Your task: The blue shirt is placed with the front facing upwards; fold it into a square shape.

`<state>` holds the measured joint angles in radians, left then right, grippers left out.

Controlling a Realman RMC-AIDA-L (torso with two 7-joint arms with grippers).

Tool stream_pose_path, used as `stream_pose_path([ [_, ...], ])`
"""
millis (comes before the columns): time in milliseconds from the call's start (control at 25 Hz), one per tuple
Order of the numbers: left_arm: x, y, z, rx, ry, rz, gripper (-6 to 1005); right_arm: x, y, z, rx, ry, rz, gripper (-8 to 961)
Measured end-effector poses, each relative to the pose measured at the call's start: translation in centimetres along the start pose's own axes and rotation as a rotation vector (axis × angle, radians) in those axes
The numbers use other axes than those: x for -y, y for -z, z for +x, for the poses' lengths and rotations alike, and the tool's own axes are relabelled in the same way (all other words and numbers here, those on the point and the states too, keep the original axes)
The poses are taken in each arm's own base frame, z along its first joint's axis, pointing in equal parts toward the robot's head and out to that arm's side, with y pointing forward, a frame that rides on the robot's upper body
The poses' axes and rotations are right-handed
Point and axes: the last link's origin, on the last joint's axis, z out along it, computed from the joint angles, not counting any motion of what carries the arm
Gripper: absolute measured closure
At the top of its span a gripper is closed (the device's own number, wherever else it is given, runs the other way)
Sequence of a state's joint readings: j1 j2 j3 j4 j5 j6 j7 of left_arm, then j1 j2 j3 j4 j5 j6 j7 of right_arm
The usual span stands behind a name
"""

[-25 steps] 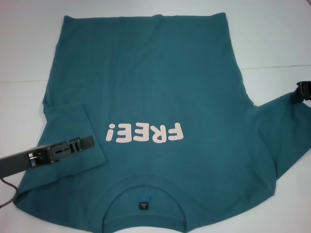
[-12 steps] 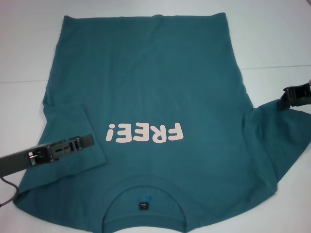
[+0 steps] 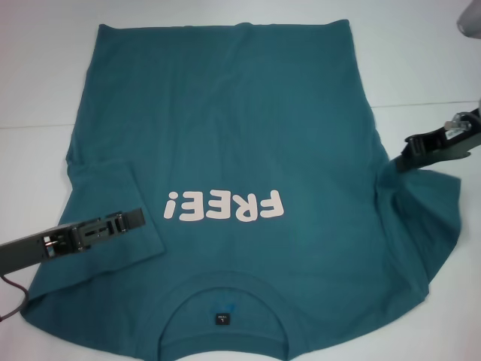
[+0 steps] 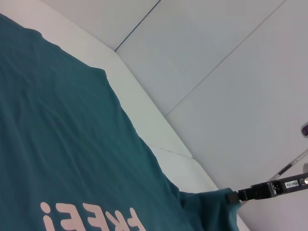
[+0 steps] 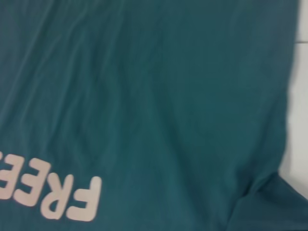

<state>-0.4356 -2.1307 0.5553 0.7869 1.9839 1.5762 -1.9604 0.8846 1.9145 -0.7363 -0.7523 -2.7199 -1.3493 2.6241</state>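
The blue shirt (image 3: 240, 128) lies flat, front up, with its pink "FREE!" lettering (image 3: 225, 205) and its collar label (image 3: 222, 317) toward me. Its left sleeve (image 3: 113, 188) is folded over onto the body, and my left gripper (image 3: 135, 219) rests low on that fold. At the shirt's right side, my right gripper (image 3: 400, 162) is shut on the edge of the right sleeve (image 3: 425, 218) and holds it raised and bunched. The left wrist view shows the right gripper (image 4: 234, 196) pinching the cloth. In the right wrist view, only the shirt (image 5: 144, 96) and a strip of white table show.
The white table (image 3: 421, 60) surrounds the shirt, with bare surface at the far side and to the right. A dark cable (image 3: 11, 289) trails from the left arm near the table's front left edge.
My right gripper has moved left toward the shirt's body, dragging the right sleeve's edge inward. The left gripper and the folded left sleeve have stayed still.
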Motion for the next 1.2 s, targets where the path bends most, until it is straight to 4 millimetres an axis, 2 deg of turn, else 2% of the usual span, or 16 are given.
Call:
stream_pose_path([
  [440, 0.2, -0.1, 0.0, -0.008, 0.004, 0.016, 279, -1.8, -1.0, -0.3, -0.024, 0.025, -0.010, 946],
  [1200, 0.4, -0.2, 0.0, -0.012, 0.021, 0.026, 279, -2.3, -1.2, -2.2, 0.079, -0.044, 0.019, 947],
])
